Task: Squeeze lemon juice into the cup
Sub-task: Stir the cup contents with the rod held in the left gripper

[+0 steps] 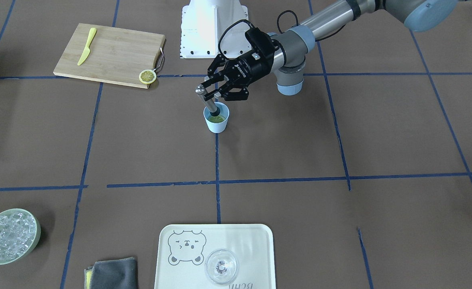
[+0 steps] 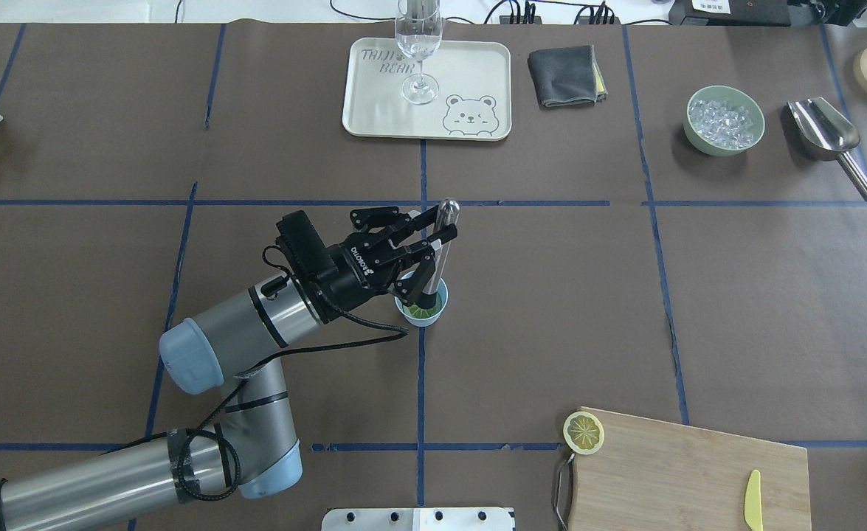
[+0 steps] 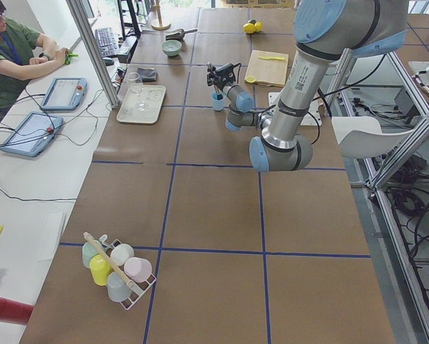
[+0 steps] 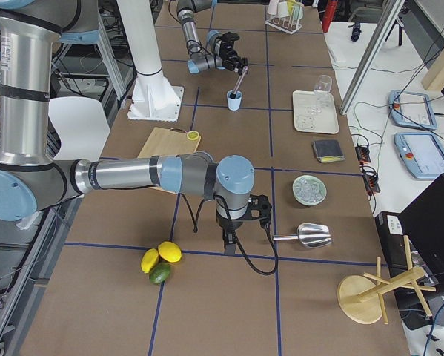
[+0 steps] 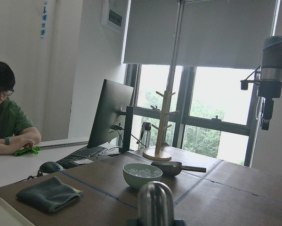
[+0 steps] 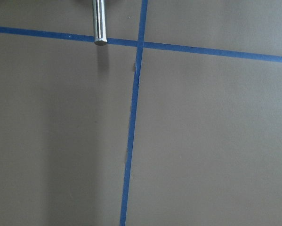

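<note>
1 cup, 1 lemon slice at board

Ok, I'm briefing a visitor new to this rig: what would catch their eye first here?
Mid-table, the left gripper clamps a steel rod whose lower end is down in the pale blue cup. Next, a lemon slice at the corner of the cutting board near the robot, and a green bowl of ice at the far edge on its right.

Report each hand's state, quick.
Left hand: closed on the metal muddler, its tip down in the cup.
Right hand: empty; open or closed cannot be told.
</note>
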Available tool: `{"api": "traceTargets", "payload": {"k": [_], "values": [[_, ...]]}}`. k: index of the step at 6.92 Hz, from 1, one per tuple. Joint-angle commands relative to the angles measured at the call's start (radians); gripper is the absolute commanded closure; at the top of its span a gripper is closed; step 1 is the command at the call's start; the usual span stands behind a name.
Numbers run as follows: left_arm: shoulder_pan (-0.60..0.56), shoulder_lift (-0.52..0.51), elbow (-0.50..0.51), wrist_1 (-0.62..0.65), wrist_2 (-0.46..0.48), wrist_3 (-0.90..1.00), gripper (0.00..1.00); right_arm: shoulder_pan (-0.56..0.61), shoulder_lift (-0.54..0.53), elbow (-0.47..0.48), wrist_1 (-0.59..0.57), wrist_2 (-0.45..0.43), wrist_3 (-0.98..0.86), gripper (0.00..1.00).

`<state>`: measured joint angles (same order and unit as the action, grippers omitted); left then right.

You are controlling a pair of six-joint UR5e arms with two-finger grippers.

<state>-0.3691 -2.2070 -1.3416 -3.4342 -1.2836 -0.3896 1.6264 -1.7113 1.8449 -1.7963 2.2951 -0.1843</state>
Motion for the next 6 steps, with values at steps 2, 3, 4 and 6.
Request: {"api": "traceTargets", "payload": {"k": [2, 3, 4, 6], "values": [[-0.103, 0.012, -0.057, 0.07, -0.078, -0.012, 1.0, 0.0, 0.001, -0.019, 0.0, 0.004, 0.005, 0.0], [-0.131, 0.016, -0.124, 0.201, -0.126, -0.017, 1.0, 0.0, 0.001, -0.018, 0.0, 0.004, 0.005, 0.0], [-0.152, 0.07, -0.196, 0.349, -0.169, -0.052, 1.0, 0.0, -0.002, -0.018, 0.0, 0.006, 0.003, 0.0], [-0.301, 0.183, -0.399, 0.74, -0.424, -0.054, 1.0, 0.0, -0.002, -0.019, 0.0, 0.004, 0.005, 0.0]]}}
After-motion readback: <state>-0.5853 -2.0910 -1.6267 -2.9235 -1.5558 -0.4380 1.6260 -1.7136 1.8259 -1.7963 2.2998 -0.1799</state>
